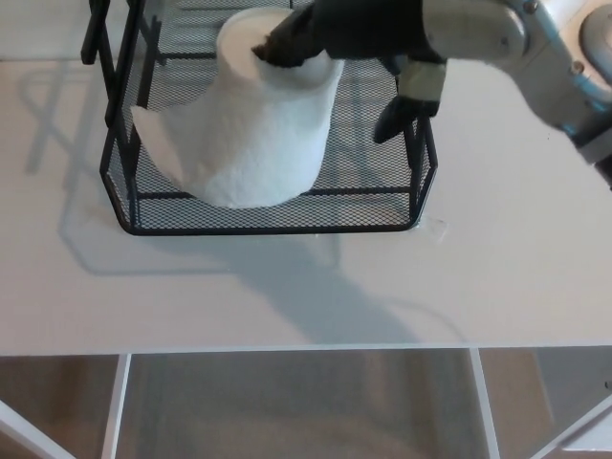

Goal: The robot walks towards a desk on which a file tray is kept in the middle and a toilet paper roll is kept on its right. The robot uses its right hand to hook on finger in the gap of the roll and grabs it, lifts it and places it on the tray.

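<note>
In the head view, the right robot hand [344, 33] reaches in from the upper right with one finger [277, 50] hooked into the core of the toilet paper roll [253, 129], the hand open and its thumb clear of the roll. The roll sits over the mesh floor of the black wire file tray [273, 228], tilted, a loose sheet flaring to its left (whether it rests fully on the mesh is unclear). The tray stands on the white tabletop [306, 287]. The tray's rear is cut off, and the left hand is out of sight.
</note>
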Motion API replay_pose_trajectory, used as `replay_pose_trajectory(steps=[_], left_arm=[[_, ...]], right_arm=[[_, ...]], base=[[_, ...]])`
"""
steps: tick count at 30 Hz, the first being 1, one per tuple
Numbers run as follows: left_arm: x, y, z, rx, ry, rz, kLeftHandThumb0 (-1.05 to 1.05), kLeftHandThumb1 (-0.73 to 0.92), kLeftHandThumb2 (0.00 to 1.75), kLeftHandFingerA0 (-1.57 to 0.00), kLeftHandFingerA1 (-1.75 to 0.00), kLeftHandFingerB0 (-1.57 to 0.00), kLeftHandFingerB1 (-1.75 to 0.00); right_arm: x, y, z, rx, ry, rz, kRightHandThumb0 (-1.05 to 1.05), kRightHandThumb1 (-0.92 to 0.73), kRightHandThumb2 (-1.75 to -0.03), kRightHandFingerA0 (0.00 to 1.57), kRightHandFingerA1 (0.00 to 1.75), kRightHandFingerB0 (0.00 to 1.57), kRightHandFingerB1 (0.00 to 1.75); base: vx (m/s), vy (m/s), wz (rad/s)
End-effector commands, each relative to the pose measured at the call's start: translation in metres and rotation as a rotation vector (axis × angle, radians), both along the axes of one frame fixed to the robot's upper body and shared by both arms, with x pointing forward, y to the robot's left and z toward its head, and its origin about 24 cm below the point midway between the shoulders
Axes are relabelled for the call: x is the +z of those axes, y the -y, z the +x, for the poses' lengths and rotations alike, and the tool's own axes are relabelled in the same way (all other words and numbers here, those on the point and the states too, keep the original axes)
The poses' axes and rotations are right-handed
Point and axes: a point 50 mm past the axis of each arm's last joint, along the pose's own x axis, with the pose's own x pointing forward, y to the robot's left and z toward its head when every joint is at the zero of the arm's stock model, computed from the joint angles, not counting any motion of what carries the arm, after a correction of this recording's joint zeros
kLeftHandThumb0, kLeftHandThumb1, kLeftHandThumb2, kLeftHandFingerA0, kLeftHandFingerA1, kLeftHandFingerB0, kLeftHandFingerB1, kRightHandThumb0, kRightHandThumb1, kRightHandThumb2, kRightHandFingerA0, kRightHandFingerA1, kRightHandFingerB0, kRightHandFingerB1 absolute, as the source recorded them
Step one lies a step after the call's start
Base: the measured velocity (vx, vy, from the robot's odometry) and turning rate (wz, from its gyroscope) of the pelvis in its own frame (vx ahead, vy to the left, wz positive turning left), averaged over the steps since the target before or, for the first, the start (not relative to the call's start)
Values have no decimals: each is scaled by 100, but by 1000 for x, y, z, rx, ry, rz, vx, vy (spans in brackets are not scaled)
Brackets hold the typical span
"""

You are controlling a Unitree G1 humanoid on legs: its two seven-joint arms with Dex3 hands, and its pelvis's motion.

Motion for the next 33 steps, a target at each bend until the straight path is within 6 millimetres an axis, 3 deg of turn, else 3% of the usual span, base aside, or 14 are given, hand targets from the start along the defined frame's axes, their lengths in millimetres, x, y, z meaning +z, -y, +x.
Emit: replay_pose_trajectory(steps=[1,6,9,11,18,19,20,21,22,24,25,26,30,33], left_arm=[[4,-5,0,-24,13,22,-58,86,65,-41,-55,-30,-45],[6,-6,-1,-36,23,32,-61,83,66,-46,-57,-31,-47],[7,-5,-1,-54,23,24,-59,87,66,-41,-56,-29,-45],[4,-4,-4,-73,-7,53,-60,87,67,-45,-56,-29,-46],[0,-2,-13,-50,-20,29,-61,85,67,-42,-56,-29,-47],[1,-2,-14,-60,-16,28,-60,87,65,-39,-56,-29,-46],[1,-2,-14,-60,-22,33,-60,87,66,-41,-56,-31,-46],[1,-3,-15,-53,-11,29,-61,86,66,-41,-56,-31,-46],[3,-4,-16,-58,-6,29,-61,86,66,-41,-56,-31,-46],[3,-4,-16,-59,-13,31,-61,86,66,-39,-54,-30,-44],[2,-4,-15,-29,-10,25,-61,84,65,-42,-57,-30,-46],[2,-5,-15,-17,-11,24,-61,84,66,-43,-56,-30,-46],[2,-6,-17,-7,-12,23,-59,85,65,-47,-56,-29,-45],[4,-8,-17,-9,-14,29,-60,85,66,-43,-55,-28,-45]], right_arm=[[50,20,0,-155,-218,116,-54,-57,-57,51,68,16,31],[110,35,-18,-97,-192,338,-58,-59,-57,73,67,12,31],[134,51,-25,-89,-204,508,-41,-36,-89,64,71,0,46],[147,68,-28,-98,-241,625,-69,-46,-79,61,60,7,42],[157,120,-36,-152,-246,821,-54,-51,-55,70,54,9,35],[159,159,-46,-203,-156,851,-65,-44,-79,63,62,5,37],[158,177,-52,-202,-154,902,-56,-54,-57,70,52,10,30],[158,198,-60,-221,-146,949,-57,-45,-78,58,61,5,32],[158,218,-69,-280,-131,1004,-48,-55,-57,64,49,11,26],[156,239,-81,-310,-118,1089,-50,-45,-75,60,60,6,32],[146,289,-104,-387,-34,1161,-54,-60,-61,62,52,6,21],[139,316,-123,-444,22,1233,-57,-48,-81,56,60,4,32],[103,374,-164,-594,214,1449,-52,-59,-58,66,42,12,30],[55,425,-217,-865,461,1569,-53,-53,-79,53,53,6,26]], base=[[0,0,0],[0,0,0],[0,0,0],[0,0,0],[0,0,0],[0,0,0],[0,0,0],[0,0,0],[0,0,0],[0,0,0],[0,0,0],[0,0,0],[0,0,0],[0,0,0]])
